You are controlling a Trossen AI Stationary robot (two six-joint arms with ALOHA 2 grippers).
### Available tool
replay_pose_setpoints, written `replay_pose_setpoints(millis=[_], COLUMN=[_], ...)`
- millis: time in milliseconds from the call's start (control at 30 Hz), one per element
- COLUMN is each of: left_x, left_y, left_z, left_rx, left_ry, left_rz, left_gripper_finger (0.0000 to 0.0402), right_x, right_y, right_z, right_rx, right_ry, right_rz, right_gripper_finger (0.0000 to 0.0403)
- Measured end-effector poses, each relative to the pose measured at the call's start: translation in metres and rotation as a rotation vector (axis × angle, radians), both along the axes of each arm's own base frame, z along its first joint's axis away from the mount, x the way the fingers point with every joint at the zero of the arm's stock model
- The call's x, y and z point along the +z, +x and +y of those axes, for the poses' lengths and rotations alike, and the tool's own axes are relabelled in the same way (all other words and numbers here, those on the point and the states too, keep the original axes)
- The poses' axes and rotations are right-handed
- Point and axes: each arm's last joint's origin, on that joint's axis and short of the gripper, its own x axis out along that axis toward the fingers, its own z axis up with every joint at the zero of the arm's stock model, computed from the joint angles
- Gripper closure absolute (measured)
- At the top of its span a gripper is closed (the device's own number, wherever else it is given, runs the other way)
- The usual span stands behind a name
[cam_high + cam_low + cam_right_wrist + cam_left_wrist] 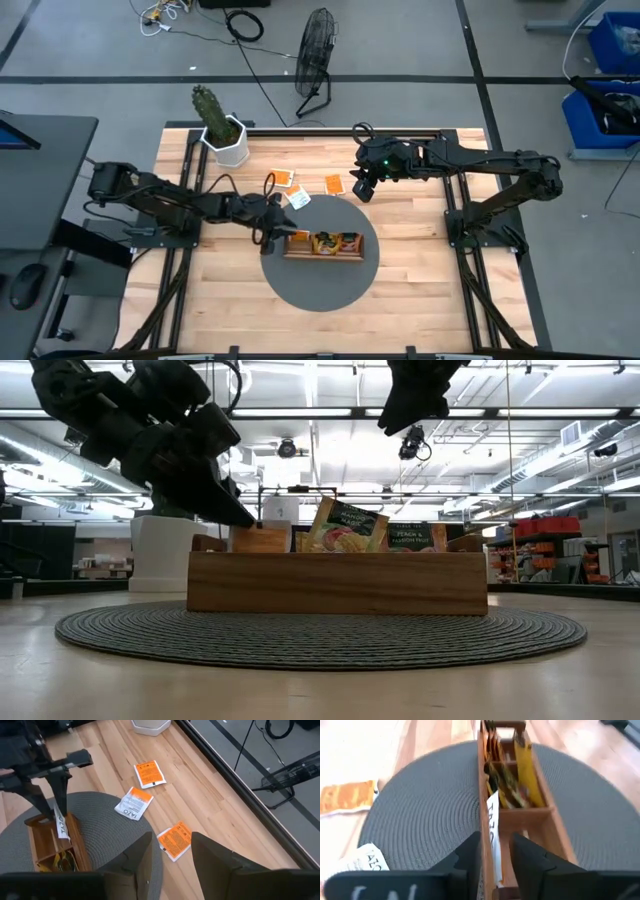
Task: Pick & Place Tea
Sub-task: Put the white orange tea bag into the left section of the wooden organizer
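Note:
A long wooden tray (322, 257) sits on a round grey mat (320, 290) and holds several sachets, yellow and orange ones among them (525, 770). My left gripper (272, 232) is over the tray's left end, opening around a white tea sachet (492, 827). Two orange sachets (283, 179) (333, 184) and a white one (298, 199) lie flat on the table beyond the mat. My right gripper (362, 186) is open and hovers above the table by the right-hand orange sachet (175, 840), touching nothing. My left gripper is letting go of the white sachet between its two parted fingers (470, 855), coming from above and slanting down. The sachet stands on edge below the fingertips, its lower part down inside the tray's left end compartment (37, 827).
A cactus in a white pot (225, 135) stands near the table's far left corner. Bare wood lies around the mat on all sides. The tray's middle compartments show upright sachets (345, 525) above its wall (335, 582).

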Motion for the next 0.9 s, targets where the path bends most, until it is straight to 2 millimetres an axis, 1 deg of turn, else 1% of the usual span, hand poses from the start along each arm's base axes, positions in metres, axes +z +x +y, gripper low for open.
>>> replay_pose_setpoints(millis=[100,200,300,400,533,667,733,833,900], left_x=[0.010,0.026,0.039,0.041,0.051,0.050,0.055,0.054,0.056], left_y=[-0.002,-0.007,-0.014,-0.021,-0.027,-0.036,-0.038,-0.043,-0.045], left_z=[0.000,0.001,0.013,0.031,0.050,0.070,0.079,0.084,0.090], left_rx=[0.005,0.023,0.170,0.314,0.425,0.602,0.622,0.543,0.558], left_ry=[-0.011,-0.036,-0.142,-0.247,-0.318,-0.402,-0.370,-0.217,-0.185], left_rz=[-0.048,-0.118,-0.154,-0.115,-0.061,0.094,0.120,0.213,0.229], left_gripper_finger=[0.0282,0.0274,0.0274,0.0279,0.0285,0.0286,0.0287,0.0287,0.0287], right_x=[0.000,0.000,0.000,-0.001,-0.001,-0.001,-0.001,-0.001,-0.001], right_y=[0.000,0.000,0.000,-0.001,-0.001,-0.001,-0.001,-0.001,-0.002], right_z=[0.000,0.000,0.000,0.000,-0.001,-0.003,-0.004,-0.005,-0.005], right_rx=[0.001,0.003,0.004,0.002,0.002,-0.002,-0.005,-0.008,0.000], right_ry=[-0.001,-0.003,-0.003,-0.002,-0.005,-0.006,-0.006,-0.007,-0.016], right_rz=[0.001,0.006,0.008,0.010,0.012,0.015,0.015,0.015,0.020], right_gripper_finger=[0.0263,0.0263,0.0263,0.0263,0.0263,0.0263,0.0263,0.0263,0.0263])
